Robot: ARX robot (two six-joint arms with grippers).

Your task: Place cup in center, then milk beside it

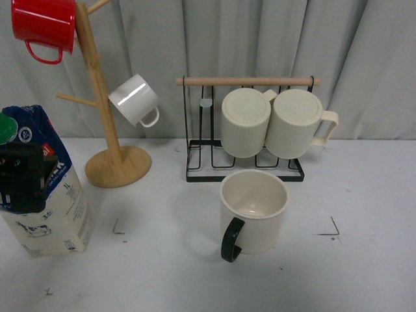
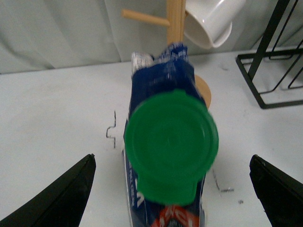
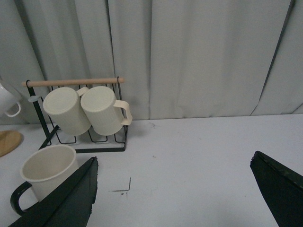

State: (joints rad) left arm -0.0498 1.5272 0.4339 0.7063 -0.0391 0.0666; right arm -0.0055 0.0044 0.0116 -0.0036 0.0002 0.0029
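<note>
The cup (image 1: 253,211), cream-white with a black handle (image 1: 231,240) turned toward me, stands upright inside the center (image 1: 169,224), the patch bounded by black corner marks (image 1: 333,227). Its smiley face does not show. It also shows in the right wrist view (image 3: 47,168). The milk (image 1: 49,195) stands upright at the far left, outside the left corner mark (image 1: 119,227). My left gripper (image 2: 171,160) is open, just in front of the milk's upper body, with a finger (image 2: 61,198) on either side and apart from it. My right gripper (image 3: 174,158) is open and empty over bare table to the right of the cup.
A wooden mug tree (image 1: 107,130) at the back left holds a red mug (image 1: 44,26) and a small white mug (image 1: 135,99). A black wire rack (image 1: 244,169) behind the cup holds two ribbed cream mugs (image 1: 273,122). A grey curtain closes the back.
</note>
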